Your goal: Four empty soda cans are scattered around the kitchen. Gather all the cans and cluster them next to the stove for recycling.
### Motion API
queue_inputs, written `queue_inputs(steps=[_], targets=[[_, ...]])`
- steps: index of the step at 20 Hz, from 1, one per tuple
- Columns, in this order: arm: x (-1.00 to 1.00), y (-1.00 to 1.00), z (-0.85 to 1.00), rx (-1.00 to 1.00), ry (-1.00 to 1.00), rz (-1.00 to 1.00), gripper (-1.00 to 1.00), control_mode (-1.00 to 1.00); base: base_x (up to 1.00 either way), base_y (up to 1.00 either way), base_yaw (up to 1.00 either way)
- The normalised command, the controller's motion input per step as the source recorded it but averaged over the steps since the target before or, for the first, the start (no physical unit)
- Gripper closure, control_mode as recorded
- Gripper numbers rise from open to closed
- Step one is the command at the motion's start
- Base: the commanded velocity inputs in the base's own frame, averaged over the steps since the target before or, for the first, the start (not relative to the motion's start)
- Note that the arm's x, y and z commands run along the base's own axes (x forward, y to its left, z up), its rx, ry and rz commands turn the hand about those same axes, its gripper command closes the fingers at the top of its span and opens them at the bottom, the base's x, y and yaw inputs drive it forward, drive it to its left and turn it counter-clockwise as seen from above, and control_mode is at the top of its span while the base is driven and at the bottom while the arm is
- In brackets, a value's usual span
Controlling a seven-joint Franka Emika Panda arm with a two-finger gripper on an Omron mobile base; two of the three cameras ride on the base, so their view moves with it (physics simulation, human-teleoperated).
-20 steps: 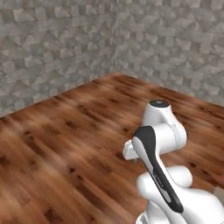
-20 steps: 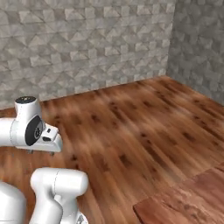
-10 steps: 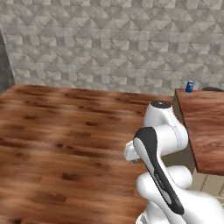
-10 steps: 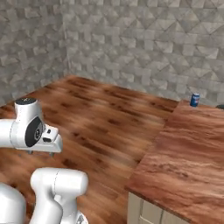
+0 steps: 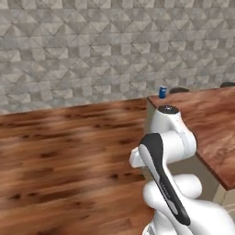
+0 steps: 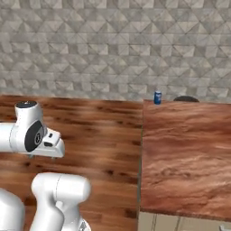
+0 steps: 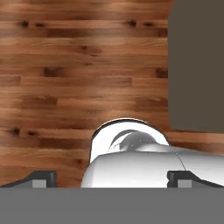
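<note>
Gripper open over floor, blue can well apart.

**A kitchen, as far as I see**

I look at a rendered kitchen: a wooden plank floor, a grey stone-tiled wall, and a wooden counter (pale cabinet fronts below), with a blue soda can on it.

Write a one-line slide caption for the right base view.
A blue soda can stands at the far corner of a wooden counter against the stone wall, the arm folded low.
</note>
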Motion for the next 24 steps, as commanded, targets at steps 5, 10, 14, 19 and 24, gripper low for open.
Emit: queue_inputs(steps=[5, 10, 14, 19, 24], targets=[[0.00, 0.00, 0.00, 0.00, 0.00, 0.00, -1.00, 1.00, 1.00, 0.42, -0.43], [0.00, 0.00, 0.00, 0.00, 0.00, 0.00, -1.00, 1.00, 1.00, 0.25, -0.28], [0.00, 0.00, 0.00, 0.00, 0.00, 0.00, -1.00, 1.00, 0.53, 0.29, -0.80], [0.00, 0.00, 0.00, 0.00, 0.00, 0.00, -1.00, 1.00, 0.22, 0.42, -0.92], [0.00, 0.00, 0.00, 0.00, 0.00, 0.00, -1.00, 1.00, 0.37, 0.55, -0.87]])
